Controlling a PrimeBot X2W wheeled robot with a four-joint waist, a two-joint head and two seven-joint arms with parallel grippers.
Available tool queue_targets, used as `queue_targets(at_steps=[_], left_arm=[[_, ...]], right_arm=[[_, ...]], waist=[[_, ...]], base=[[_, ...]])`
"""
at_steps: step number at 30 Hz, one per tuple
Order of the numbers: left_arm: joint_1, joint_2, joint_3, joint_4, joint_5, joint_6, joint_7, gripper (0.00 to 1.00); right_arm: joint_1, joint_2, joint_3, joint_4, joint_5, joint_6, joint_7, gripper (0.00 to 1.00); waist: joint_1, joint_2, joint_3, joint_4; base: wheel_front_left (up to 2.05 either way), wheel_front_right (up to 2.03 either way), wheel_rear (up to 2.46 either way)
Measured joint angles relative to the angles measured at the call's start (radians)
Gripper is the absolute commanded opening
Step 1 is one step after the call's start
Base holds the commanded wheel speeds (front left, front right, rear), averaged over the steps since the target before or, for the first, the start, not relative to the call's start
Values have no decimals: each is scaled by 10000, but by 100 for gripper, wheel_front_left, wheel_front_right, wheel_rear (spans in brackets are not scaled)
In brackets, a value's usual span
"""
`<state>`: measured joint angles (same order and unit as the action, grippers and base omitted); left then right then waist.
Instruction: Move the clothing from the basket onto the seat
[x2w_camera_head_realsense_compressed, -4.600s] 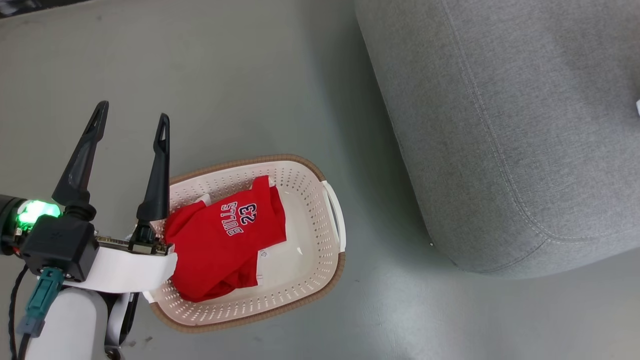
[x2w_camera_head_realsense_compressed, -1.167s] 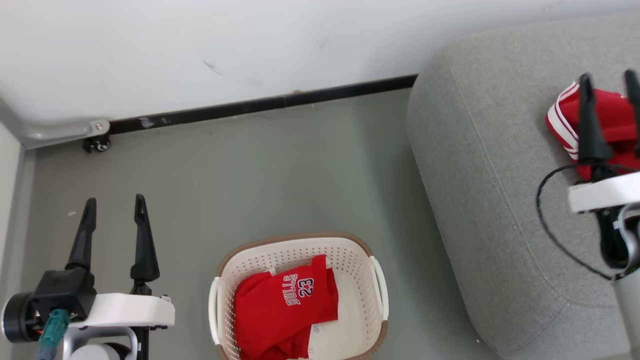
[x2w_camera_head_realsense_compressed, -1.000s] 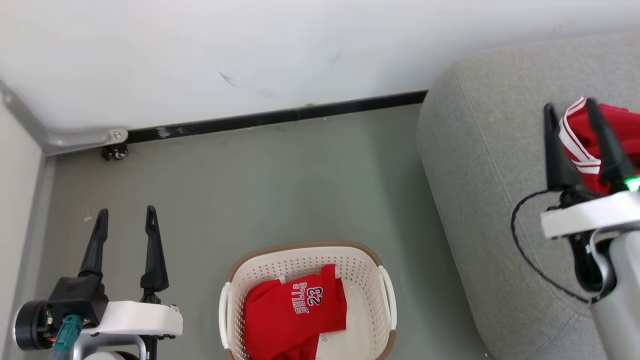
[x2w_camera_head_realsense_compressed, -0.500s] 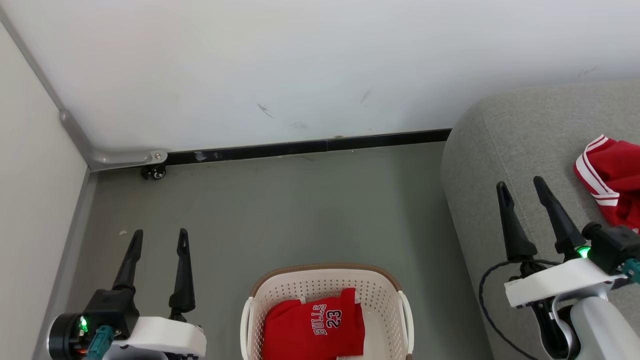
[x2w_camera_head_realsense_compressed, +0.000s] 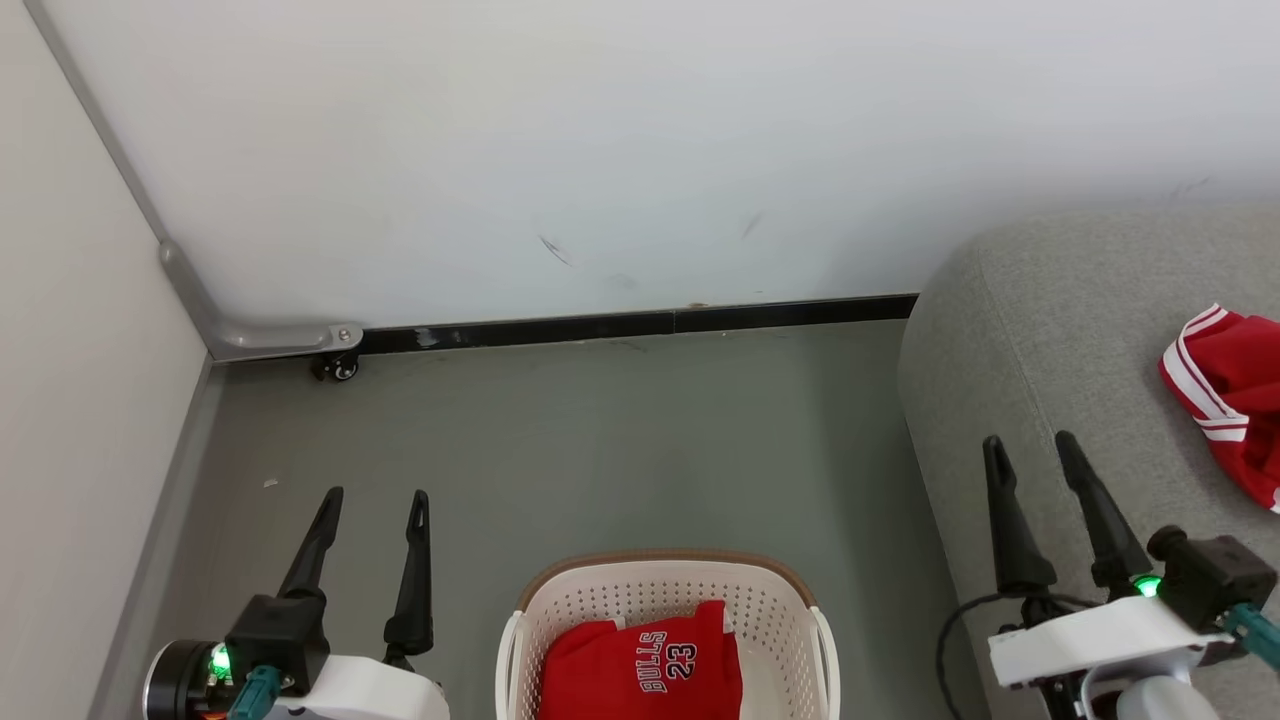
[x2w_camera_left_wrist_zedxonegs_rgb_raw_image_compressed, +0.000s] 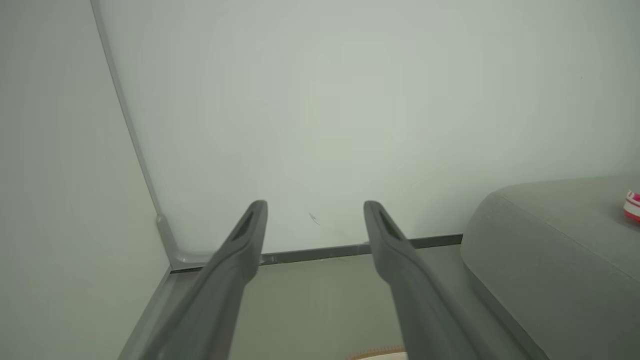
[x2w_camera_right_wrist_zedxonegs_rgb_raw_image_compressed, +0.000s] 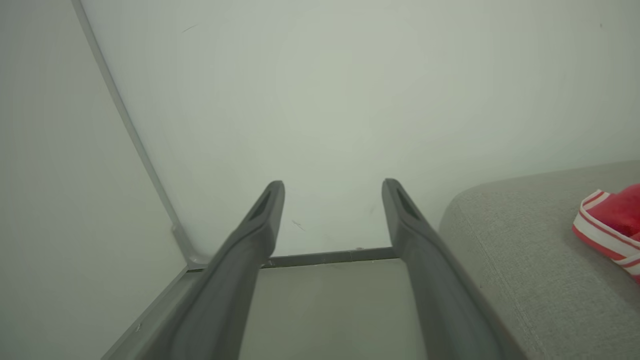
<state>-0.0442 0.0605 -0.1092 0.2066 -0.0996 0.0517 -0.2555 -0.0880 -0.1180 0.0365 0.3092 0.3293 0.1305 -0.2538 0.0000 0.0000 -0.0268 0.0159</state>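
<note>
The sofa (x2w_camera_head_realsense_compressed: 1050, 330) bears a red striped garment (x2w_camera_head_realsense_compressed: 1232, 385) towards its right side. The basket (x2w_camera_head_realsense_compressed: 600, 600), on the grey-green floor (x2w_camera_head_realsense_compressed: 600, 440) below a white wall (x2w_camera_head_realsense_compressed: 600, 150), holds a red jersey (x2w_camera_head_realsense_compressed: 640, 672) lettered "BULLS 23". The left gripper (x2w_camera_head_realsense_compressed: 378, 494) and the right gripper (x2w_camera_head_realsense_compressed: 1028, 438) hang empty, fingers spread.
</note>
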Motion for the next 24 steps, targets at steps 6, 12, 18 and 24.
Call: queue_targets(at_steps=[6,12,18,24], left_arm=[[4,-10,-153,186,90,-2,0,100],[4,-25,-224,332,100,0,0,100],[3,-35,-257,453,104,12,0,100],[3,-44,-288,546,144,96,0,100]], right_arm=[[470,382,-123,-349,-347,0,0,100],[720,474,-322,-516,-754,0,0,100],[949,527,-305,-602,-907,0,0,100],[1126,598,-320,-752,-907,0,2,100]], waist=[[0,0,-26,-17],[0,0,10,-70],[0,0,66,-135],[0,0,155,-200]], base=[[0,0,0],[0,0,0],[0,0,0],[0,0,0]])
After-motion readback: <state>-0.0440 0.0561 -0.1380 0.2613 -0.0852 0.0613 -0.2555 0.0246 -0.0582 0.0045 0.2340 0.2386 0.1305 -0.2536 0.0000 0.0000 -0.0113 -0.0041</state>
